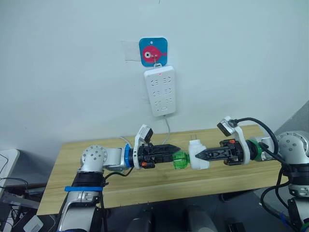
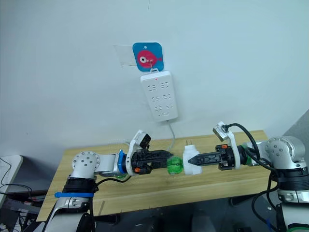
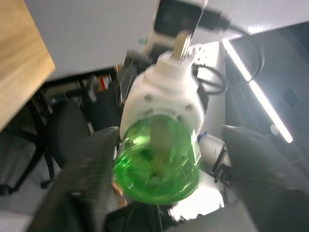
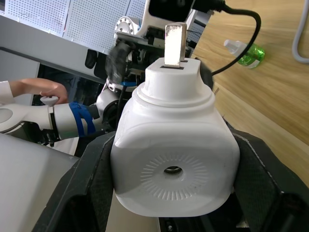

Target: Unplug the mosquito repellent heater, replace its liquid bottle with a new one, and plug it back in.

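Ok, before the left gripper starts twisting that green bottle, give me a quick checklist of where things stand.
1. Heater unplugged: ok. The mosquito repellent heater is off the power strip, prongs free in the air.
2. Right gripper clamped on the heater body: ok, fingers on both sides in the right wrist view.
3. Left gripper on the green bottle: not clamped. One finger touches it; a gap shows beside the other.
4. Bottle seated in the heater: ok, not yet removed.
5. Another bottle lies on the table: ok, though new or used cannot be told.
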You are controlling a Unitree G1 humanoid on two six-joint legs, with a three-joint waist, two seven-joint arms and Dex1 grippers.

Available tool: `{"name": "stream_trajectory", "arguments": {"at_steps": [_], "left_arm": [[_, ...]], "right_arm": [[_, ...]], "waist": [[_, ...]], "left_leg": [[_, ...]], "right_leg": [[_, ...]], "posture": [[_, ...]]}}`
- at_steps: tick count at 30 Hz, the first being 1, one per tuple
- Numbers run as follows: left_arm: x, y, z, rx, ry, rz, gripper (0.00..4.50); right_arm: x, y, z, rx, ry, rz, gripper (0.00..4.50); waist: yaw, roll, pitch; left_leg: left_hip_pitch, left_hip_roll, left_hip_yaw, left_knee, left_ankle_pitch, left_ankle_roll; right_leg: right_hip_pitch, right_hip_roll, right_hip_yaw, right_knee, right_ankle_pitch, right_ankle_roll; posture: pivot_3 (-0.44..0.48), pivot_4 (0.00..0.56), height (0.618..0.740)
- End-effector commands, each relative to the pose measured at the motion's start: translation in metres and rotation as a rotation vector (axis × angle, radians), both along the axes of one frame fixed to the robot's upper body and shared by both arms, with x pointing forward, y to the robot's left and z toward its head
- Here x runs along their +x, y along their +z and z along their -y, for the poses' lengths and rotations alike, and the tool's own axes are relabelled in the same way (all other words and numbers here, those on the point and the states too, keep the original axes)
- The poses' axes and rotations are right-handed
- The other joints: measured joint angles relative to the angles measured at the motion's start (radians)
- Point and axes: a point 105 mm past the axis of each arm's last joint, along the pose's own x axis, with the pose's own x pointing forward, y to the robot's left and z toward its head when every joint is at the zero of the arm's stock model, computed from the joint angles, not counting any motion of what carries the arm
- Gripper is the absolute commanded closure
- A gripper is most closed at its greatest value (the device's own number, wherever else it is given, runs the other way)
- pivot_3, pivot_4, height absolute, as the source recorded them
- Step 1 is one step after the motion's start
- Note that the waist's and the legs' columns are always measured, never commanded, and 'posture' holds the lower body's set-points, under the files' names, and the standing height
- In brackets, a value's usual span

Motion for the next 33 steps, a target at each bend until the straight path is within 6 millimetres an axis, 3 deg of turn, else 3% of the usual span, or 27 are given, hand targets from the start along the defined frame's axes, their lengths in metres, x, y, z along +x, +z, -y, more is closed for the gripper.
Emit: {"name": "stream_trajectory", "arguments": {"at_steps": [1,7,10,15,21,28,33], "left_arm": [[0.001,0.009,-0.001,-0.028,0.005,0.032,0.01],[0.009,0.009,-0.014,0.013,0.067,0.059,0.01],[0.019,0.014,-0.020,0.069,0.138,0.186,0.01],[0.020,0.042,-0.018,0.195,0.163,0.834,0.01],[-0.016,0.026,-0.019,0.237,0.053,1.453,0.01],[-0.002,0.013,-0.012,0.229,0.214,1.935,0.01],[0.007,0.011,-0.003,0.183,0.260,2.099,0.01]], "right_arm": [[-0.001,0.008,0.001,0.022,0.005,0.024,1.53],[0.003,0.007,0.004,0.032,-0.018,0.010,1.53],[0.006,0.008,0.006,0.042,-0.040,0.002,1.53],[0.012,0.006,0.011,0.062,-0.079,-0.031,1.53],[0.020,0.010,0.014,0.079,-0.113,-0.040,1.53],[0.019,0.013,0.012,0.094,-0.096,-0.054,1.53],[0.019,0.014,0.010,0.098,-0.091,-0.053,1.53]], "waist": [[0.000,0.000,0.000],[0.000,0.000,0.000],[0.000,0.000,0.000],[0.007,0.000,0.002],[0.021,0.002,0.005],[0.056,0.002,0.010],[0.053,0.001,0.011]], "left_leg": [[0.000,0.000,0.000,0.000,0.000,0.000],[0.000,0.000,0.000,0.000,0.000,0.000],[0.000,0.000,0.000,0.000,0.000,0.000],[0.000,0.000,0.002,-0.001,0.000,0.000],[0.000,0.001,0.007,-0.003,-0.001,0.002],[-0.001,0.001,0.008,-0.001,-0.001,0.002],[-0.002,0.001,0.010,0.000,-0.001,0.003]], "right_leg": [[0.000,0.000,0.000,0.000,0.000,0.000],[0.000,0.000,0.000,0.000,0.000,0.000],[0.000,0.000,0.000,0.000,0.000,0.000],[0.000,-0.001,0.001,-0.002,0.001,-0.002],[-0.001,-0.002,0.004,-0.004,0.000,-0.002],[0.000,-0.005,0.002,-0.005,0.001,-0.003],[0.000,-0.006,-0.001,-0.005,0.002,-0.001]], "posture": [[-0.136,0.140,0.740],[-0.131,0.136,0.740],[-0.131,0.136,0.740],[-0.112,0.148,0.740],[-0.095,0.153,0.740],[-0.095,0.159,0.740],[-0.102,0.163,0.740]]}}
